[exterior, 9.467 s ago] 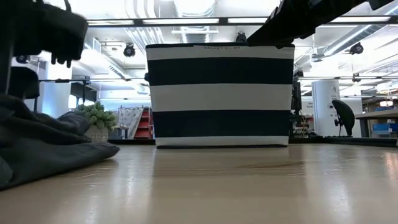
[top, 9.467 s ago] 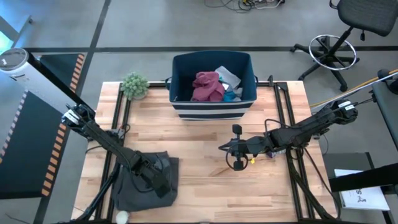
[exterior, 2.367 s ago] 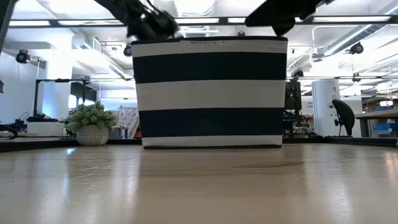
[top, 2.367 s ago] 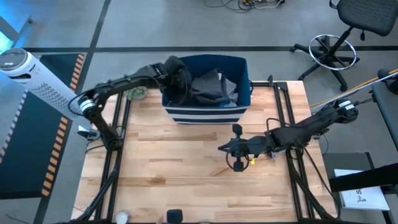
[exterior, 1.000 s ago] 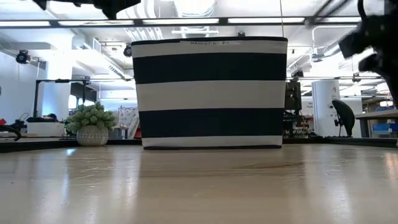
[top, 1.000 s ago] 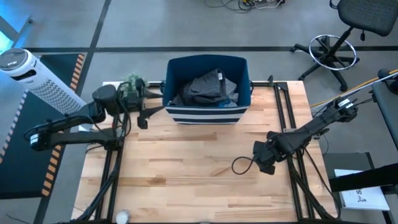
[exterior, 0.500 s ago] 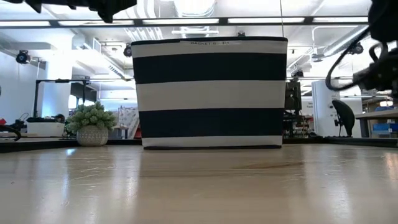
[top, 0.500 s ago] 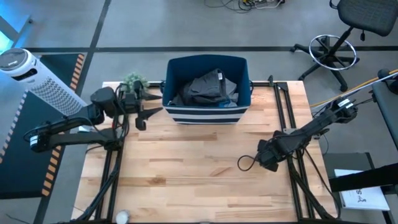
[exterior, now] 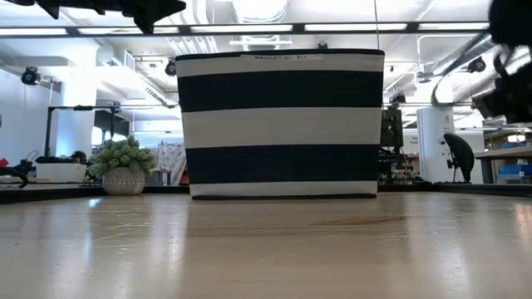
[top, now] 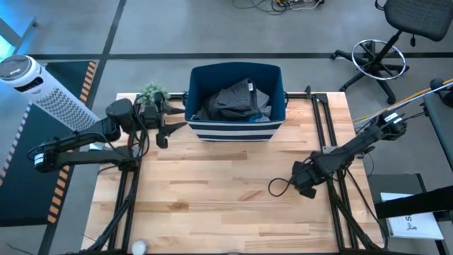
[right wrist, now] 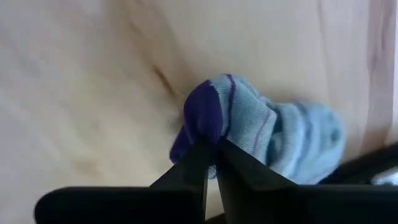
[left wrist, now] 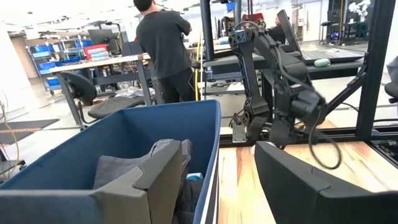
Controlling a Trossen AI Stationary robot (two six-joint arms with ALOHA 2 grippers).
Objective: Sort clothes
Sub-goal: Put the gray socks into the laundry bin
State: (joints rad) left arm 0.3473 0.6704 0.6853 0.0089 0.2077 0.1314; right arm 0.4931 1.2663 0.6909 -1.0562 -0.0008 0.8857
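Now my right gripper (right wrist: 211, 149) pinches a rumpled light-blue sock with purple toe (right wrist: 261, 137); left gripper (top: 168, 129) gapes empty.

The dark grey fabric garment (top: 232, 100) has gone from the worktop's front left corner into the navy striped fabric bin (top: 234, 127). The right gripper (right wrist: 212, 147) has pulled back toward the right edge and now pinches what looks like a small light-blue and purple sock (right wrist: 261, 134).

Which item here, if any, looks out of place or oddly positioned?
One thing stands out: a light blue sock with a purple toe lies crumpled on the table, apart from the bin that holds the grey garment. The right gripper is shut on its toe. The left gripper is open beside the bin.
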